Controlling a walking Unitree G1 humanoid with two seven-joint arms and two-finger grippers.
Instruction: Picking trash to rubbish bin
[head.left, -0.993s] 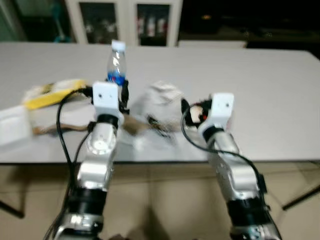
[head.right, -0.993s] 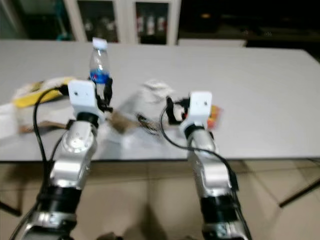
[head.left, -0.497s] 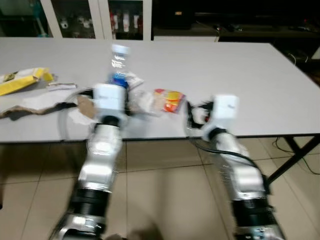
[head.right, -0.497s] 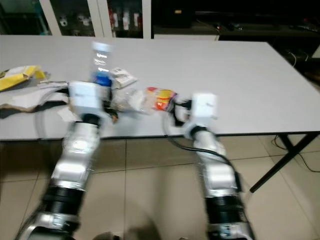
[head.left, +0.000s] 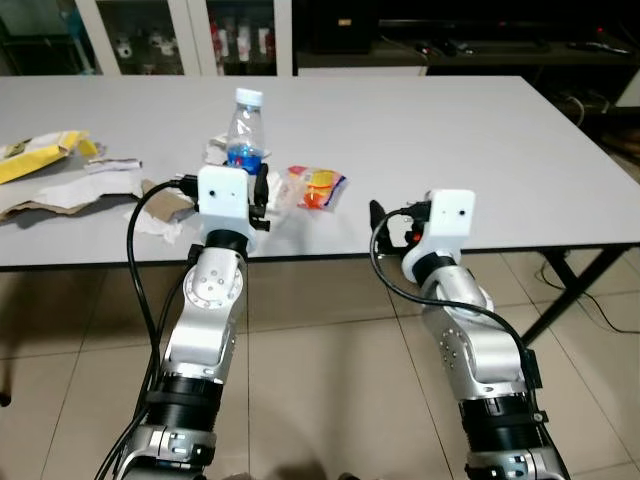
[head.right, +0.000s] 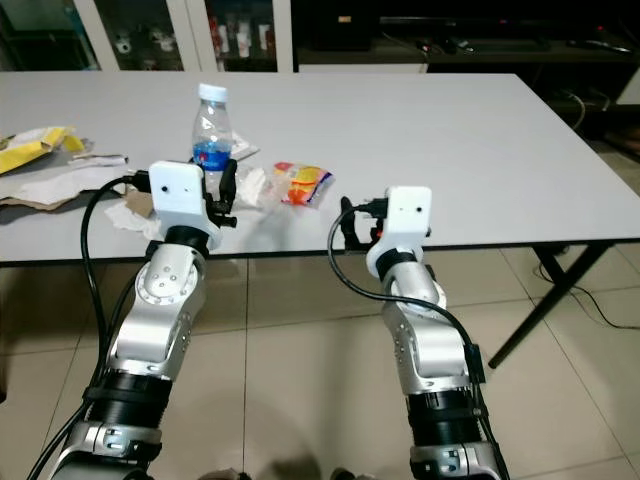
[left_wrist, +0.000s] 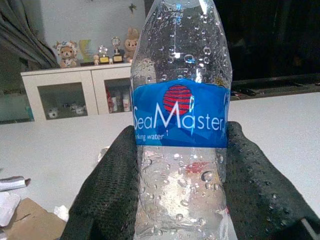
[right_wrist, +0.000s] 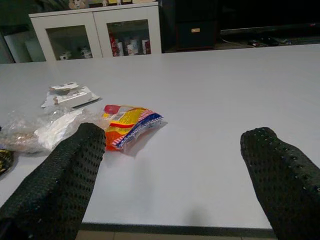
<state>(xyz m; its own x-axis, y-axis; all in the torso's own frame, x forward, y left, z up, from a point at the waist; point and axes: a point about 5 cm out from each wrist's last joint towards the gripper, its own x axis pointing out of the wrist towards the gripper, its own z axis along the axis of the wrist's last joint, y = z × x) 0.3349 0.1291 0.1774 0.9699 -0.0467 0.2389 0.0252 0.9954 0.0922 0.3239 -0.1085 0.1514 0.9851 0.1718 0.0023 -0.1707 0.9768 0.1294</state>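
Observation:
A clear water bottle (head.left: 243, 125) with a blue label and white cap stands upright over the white table (head.left: 480, 150), and my left gripper (head.left: 250, 180) is shut on its lower body. In the left wrist view the bottle (left_wrist: 179, 120) sits between both black fingers (left_wrist: 107, 190). An orange and yellow snack packet (head.left: 315, 186) lies just right of the bottle, with crumpled clear plastic (right_wrist: 45, 131) beside it. My right gripper (head.left: 385, 215) hovers at the table's front edge, open and holding nothing, its fingers (right_wrist: 55, 185) spread wide toward the packet (right_wrist: 127, 125).
A yellow bag (head.left: 35, 155), white paper and brown cardboard (head.left: 60, 195) lie on the table's left part. A small white wrapper (right_wrist: 70, 95) lies behind the plastic. White glass-door cabinets (head.left: 150, 35) stand behind the table. A black table leg (head.left: 570, 300) slants at the right over tiled floor.
The whole view has swung sideways and sharpened, so the camera moved. The left gripper keeps the bottle. The right gripper stays open by the table's front edge.

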